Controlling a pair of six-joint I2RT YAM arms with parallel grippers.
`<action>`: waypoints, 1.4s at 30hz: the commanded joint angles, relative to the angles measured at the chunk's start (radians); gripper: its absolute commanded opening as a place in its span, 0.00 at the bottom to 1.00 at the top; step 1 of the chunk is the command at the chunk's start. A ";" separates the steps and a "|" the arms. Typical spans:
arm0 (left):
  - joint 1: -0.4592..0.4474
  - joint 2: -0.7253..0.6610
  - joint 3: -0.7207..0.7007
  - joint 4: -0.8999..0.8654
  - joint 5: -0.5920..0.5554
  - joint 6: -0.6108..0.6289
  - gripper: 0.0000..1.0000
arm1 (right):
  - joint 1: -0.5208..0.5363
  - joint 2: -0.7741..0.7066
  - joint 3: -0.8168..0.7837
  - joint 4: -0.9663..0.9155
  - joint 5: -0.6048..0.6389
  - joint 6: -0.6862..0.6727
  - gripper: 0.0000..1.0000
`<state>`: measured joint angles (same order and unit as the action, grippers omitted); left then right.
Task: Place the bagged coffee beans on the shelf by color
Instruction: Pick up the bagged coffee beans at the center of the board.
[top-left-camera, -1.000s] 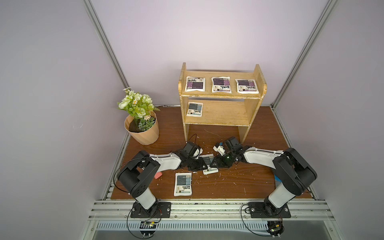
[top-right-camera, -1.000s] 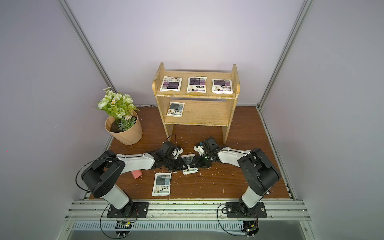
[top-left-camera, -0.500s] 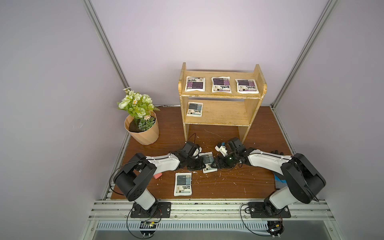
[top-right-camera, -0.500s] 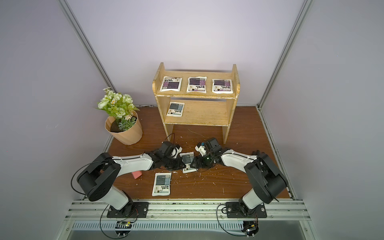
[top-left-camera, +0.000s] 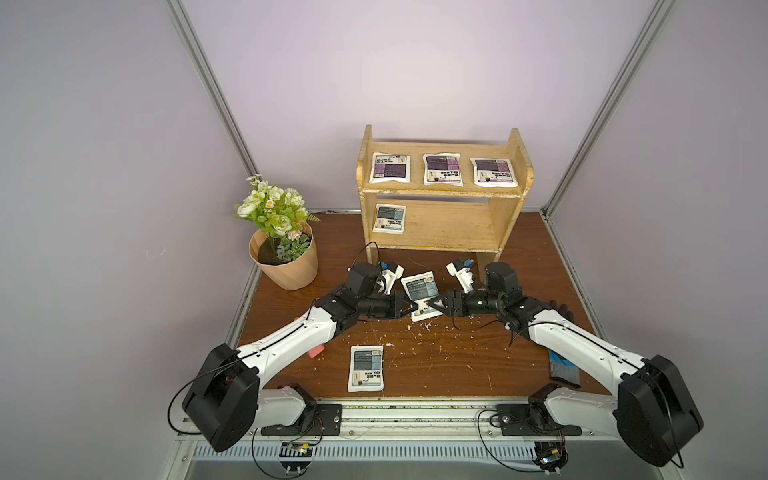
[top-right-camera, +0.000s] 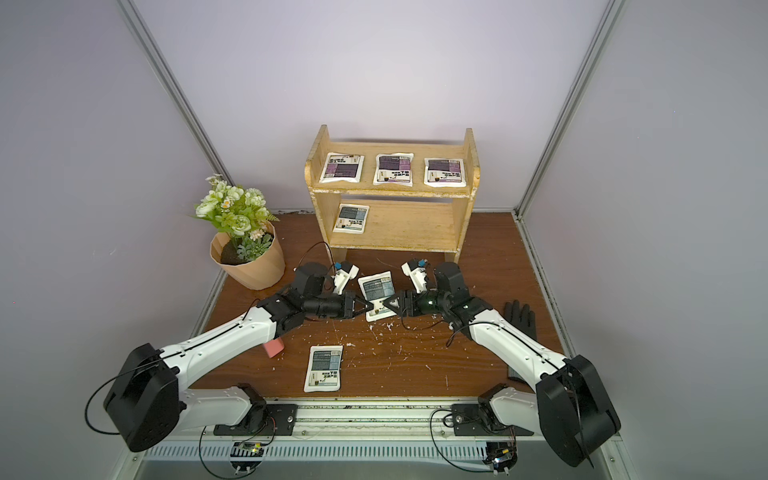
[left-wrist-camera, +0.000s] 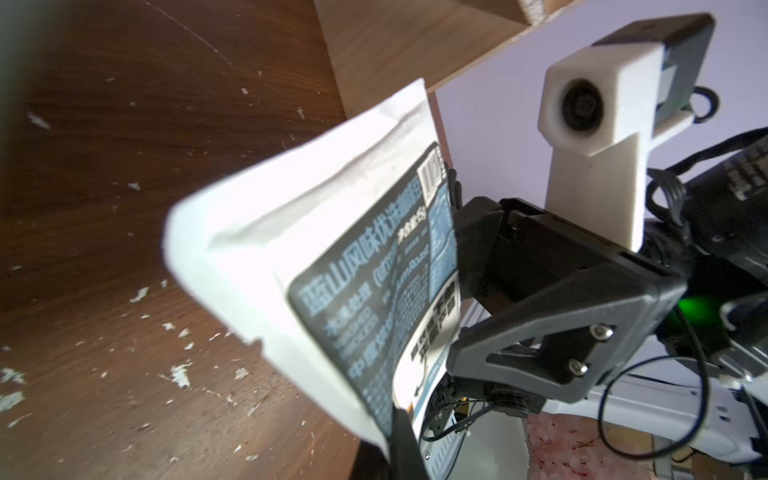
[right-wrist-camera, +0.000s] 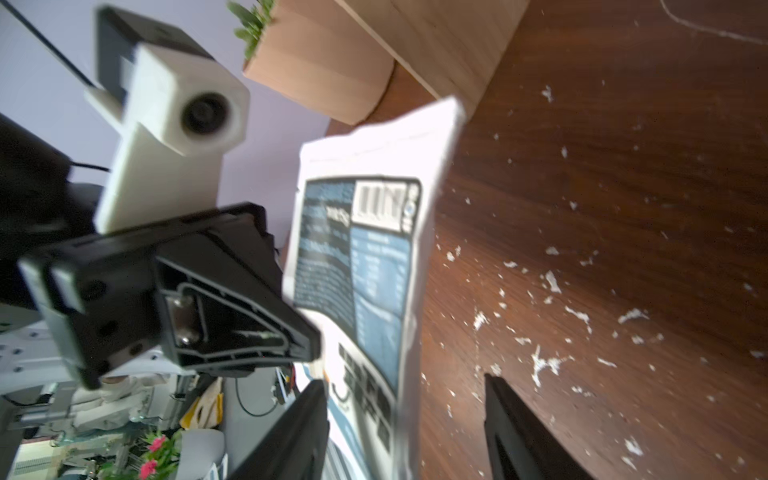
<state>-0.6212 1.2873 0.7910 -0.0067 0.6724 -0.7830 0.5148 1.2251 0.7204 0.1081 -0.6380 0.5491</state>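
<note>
left gripper (top-left-camera: 410, 308) pinches the grey-blue pouch (top-left-camera: 420, 290) mid-frame; right gripper (top-left-camera: 433, 304), jaws spread, straddles its opposite edge; shelf (top-left-camera: 449, 226) directly above.

Covered by arms, cropped by edges, blurred

In both top views the white left arm (top-left-camera: 291, 338) hides most of the small pink block (top-left-camera: 316, 351) (top-right-camera: 274, 347), and the white right arm (top-left-camera: 582, 345) covers part of the black-and-blue work glove (top-left-camera: 562, 370). The print on the white pouch with a grey-blue label (top-left-camera: 420, 291) is too small to read there. Both wrist views show it blurred (left-wrist-camera: 332, 257) (right-wrist-camera: 374, 249), one end running out of the picture. The left gripper (top-left-camera: 412, 308) shows in its wrist view only as the tips of two black fingers (left-wrist-camera: 404, 449). The right gripper (right-wrist-camera: 403, 380) has its fingers (right-wrist-camera: 519, 432) cut off at the picture's edge.
</note>
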 joint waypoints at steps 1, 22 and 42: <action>0.022 -0.017 0.033 -0.014 0.049 0.014 0.00 | -0.005 -0.017 0.061 0.098 -0.062 0.059 0.56; 0.096 -0.021 0.188 -0.078 0.065 0.073 0.00 | -0.009 -0.061 0.121 0.182 -0.059 0.136 0.29; 0.217 -0.108 0.060 0.102 -0.078 -0.067 0.50 | -0.021 -0.047 0.184 0.171 0.090 0.105 0.00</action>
<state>-0.4358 1.2247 0.8646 0.0273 0.6762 -0.8131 0.5022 1.1931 0.8276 0.2420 -0.5999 0.6853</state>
